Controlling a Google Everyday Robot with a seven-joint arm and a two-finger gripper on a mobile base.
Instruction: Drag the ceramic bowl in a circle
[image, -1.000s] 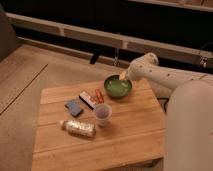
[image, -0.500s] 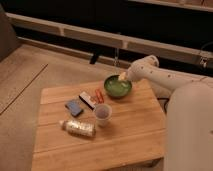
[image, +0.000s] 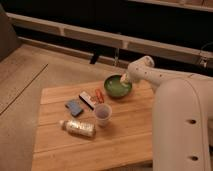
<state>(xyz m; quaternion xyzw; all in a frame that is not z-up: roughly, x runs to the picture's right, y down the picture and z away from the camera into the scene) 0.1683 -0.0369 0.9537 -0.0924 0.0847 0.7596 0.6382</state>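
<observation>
The green ceramic bowl (image: 117, 86) with a darker rim sits near the far edge of the wooden table (image: 125, 135), right of centre. My gripper (image: 124, 79) reaches in from the right at the end of the white arm (image: 150, 75) and sits at the bowl's right rim, its tip over the inside of the bowl. A small translucent whitish cup (image: 103, 114) stands in front of the bowl, apart from it.
A dark blue block (image: 74, 107), a black-and-white bar (image: 86, 99) and a small orange item (image: 99, 95) lie left of the bowl. A clear bottle (image: 77, 127) lies on its side at the front left. My white body (image: 182, 130) fills the right side.
The gripper stays at the bowl's right rim; the bowl shows hardly any shift, but the arm has moved.
</observation>
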